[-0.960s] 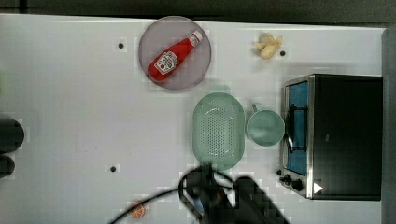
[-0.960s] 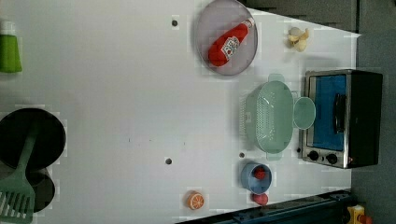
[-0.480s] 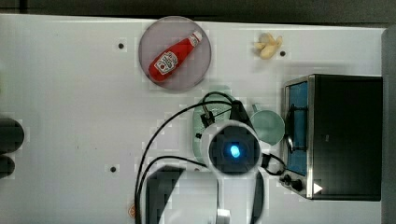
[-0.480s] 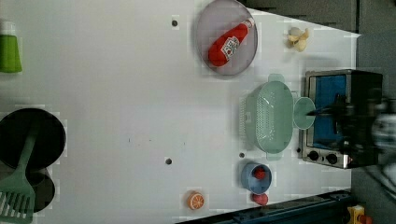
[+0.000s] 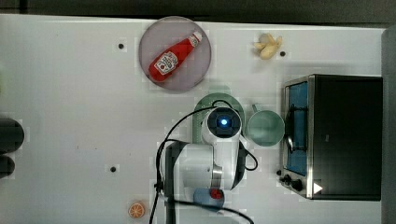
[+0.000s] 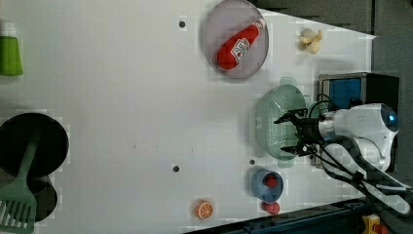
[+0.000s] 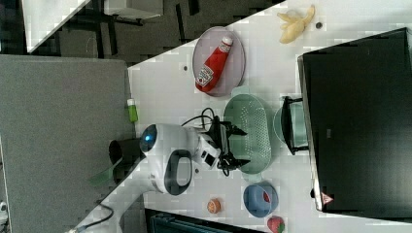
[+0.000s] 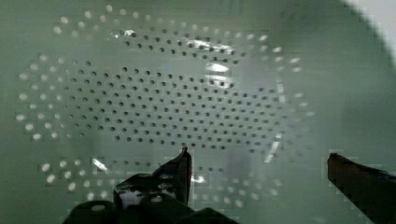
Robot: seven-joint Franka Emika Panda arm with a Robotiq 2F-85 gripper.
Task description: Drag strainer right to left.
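In the left view, the strainer (image 6: 272,122) is set between plate (image 6: 214,48) and bowl (image 6: 258,187), mug (image 5: 265,128) beside it.

My arm over the strainer

My wrist (image 5: 224,123) covers the mint strainer (image 5: 208,102), beside the mug (image 5: 265,129) on the white tabletop (image 5: 70,102).
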